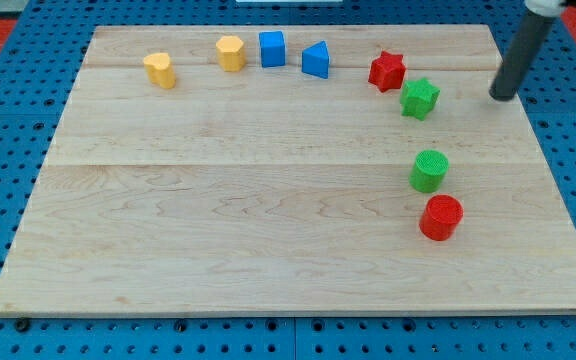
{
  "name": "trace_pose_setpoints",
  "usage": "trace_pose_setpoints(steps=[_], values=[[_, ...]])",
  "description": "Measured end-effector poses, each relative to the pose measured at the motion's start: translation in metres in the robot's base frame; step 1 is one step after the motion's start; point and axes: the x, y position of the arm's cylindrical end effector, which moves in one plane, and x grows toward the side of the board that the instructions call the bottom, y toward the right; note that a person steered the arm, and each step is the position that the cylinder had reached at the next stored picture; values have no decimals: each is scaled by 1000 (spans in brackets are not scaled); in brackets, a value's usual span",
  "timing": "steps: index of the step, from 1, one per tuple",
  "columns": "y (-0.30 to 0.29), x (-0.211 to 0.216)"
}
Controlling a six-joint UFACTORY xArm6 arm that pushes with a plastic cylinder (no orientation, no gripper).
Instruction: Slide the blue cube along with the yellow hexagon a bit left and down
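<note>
The blue cube (272, 48) sits at the upper middle of the frame, just beside the yellow hexagon (230, 52) on its left, near the top edge of the desk (268, 230). My tip (504, 97) rests at the upper right of the frame, well apart from both, beyond the green star (420, 97) and red star (387, 71). There are no jaws, only the rod. Risk, as I judge it: approaching the cube from its right could clip the blue triangular block (316, 60) close by. An off-centre push might also split the pair, or drive the hexagon into the yellow heart-like block (160, 70) further left.
</note>
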Motion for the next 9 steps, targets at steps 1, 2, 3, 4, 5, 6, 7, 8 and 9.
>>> trace_pose_setpoints(steps=[1,2,3,4,5,6,7,8,9], values=[[-38,-70],[-135,-105],[-203,-107],[-251,-81],[-289,-55],[-292,-54],[-287,-83],[-284,-96],[-341,-95]])
